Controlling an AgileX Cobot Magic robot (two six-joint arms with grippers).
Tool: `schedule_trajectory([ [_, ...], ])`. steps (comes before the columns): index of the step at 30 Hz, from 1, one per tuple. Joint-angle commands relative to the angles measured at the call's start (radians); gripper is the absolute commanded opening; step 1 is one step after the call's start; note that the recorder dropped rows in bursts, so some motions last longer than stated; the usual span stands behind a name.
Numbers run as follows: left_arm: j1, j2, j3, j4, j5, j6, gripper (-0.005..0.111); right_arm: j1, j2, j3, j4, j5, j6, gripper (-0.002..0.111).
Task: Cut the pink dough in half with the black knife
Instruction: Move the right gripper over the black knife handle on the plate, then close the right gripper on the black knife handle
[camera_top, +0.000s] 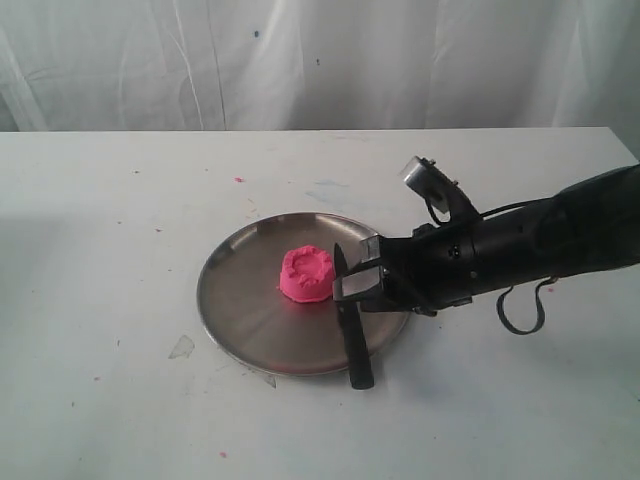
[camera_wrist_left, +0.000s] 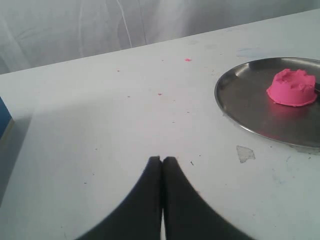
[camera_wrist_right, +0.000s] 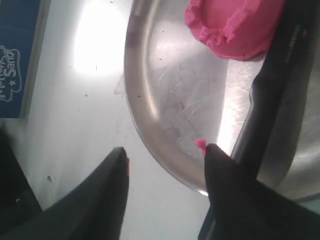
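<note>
While my right gripper (camera_wrist_right: 165, 151) hangs over the rim of the plate (camera_top: 235, 300), its jaws stand apart with nothing between them. Only rim and table (camera_top: 120, 200) show in the gap. A pink crumb (camera_wrist_right: 200, 144) clings to one fingertip. Just outside that finger lies the black knife (camera_top: 352, 340), blade on the plate, handle out past the rim. Whether the two touch I cannot tell. Just beside the blade's tip sits the pink dough (camera_top: 306, 273) — one whole mound near the plate's middle. My left gripper (camera_wrist_left: 161, 162) is closed, well apart from the plate.
</note>
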Motion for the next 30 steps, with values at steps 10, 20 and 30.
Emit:
schedule_trajectory([
  [10,0.004,-0.002,0.002,-0.010,-0.003,0.000,0.000,-0.002,0.051,-0.033,-0.071,-0.082,-0.045,0.063],
  [20,0.004,-0.002,0.002,-0.010,-0.003,0.000,0.000,0.032,0.056,-0.079,-0.171,-0.098,0.007,0.063],
  [30,0.004,-0.002,0.002,-0.010,-0.003,0.000,0.000,0.069,0.150,-0.079,-0.171,-0.114,0.028,0.063],
])
